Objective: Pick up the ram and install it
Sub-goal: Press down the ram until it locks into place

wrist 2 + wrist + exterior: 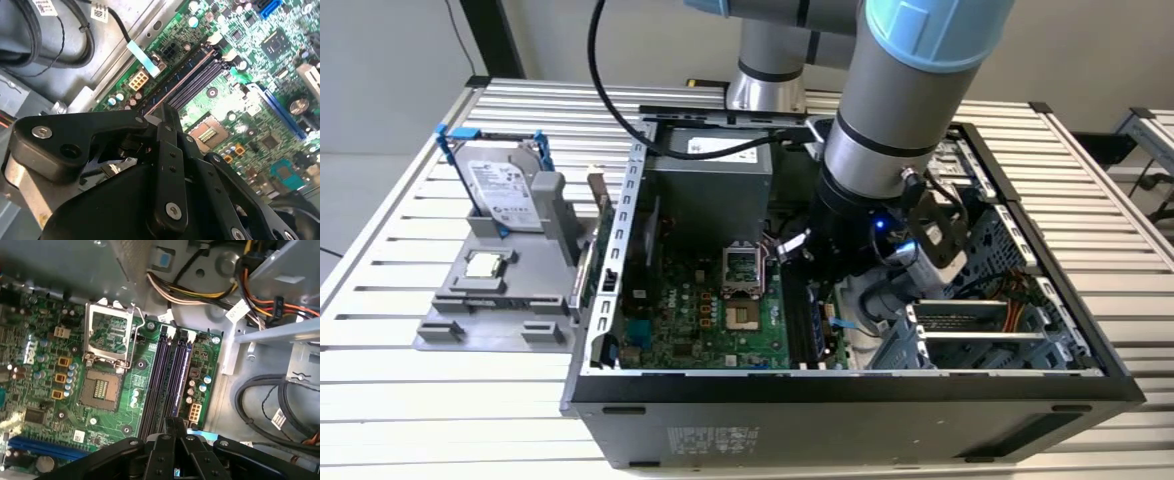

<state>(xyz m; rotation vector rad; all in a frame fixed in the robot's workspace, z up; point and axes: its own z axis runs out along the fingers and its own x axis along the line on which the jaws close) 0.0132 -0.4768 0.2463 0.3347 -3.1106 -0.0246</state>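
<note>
The jaws of the gripper (175, 424) are drawn together with hardly a gap, poised right over the middle of the memory slots (162, 385) on the motherboard (50, 405). I cannot tell whether they pinch anything. A long dark strip with a paler upper edge runs from their tips along the slot bank, and I take this to be the ram (182, 80), standing in or on the outermost slot. Whether it is fully seated cannot be told. The risk from here is uneven pressure: a push at one end could leave the stick tilted, with the far latch unclosed. A stick set slightly off the slot line could bind or strain the board. The first wrist view shows the open processor socket (102, 387) beside the slots and the cable bundle (200, 292) beyond them. The exterior view instead shows the arm (894, 130) reaching down into the open case (854, 400). It also shows the hard drive (500, 190) and processor chip (483, 264) in a fixture on the table (400, 400).
</note>
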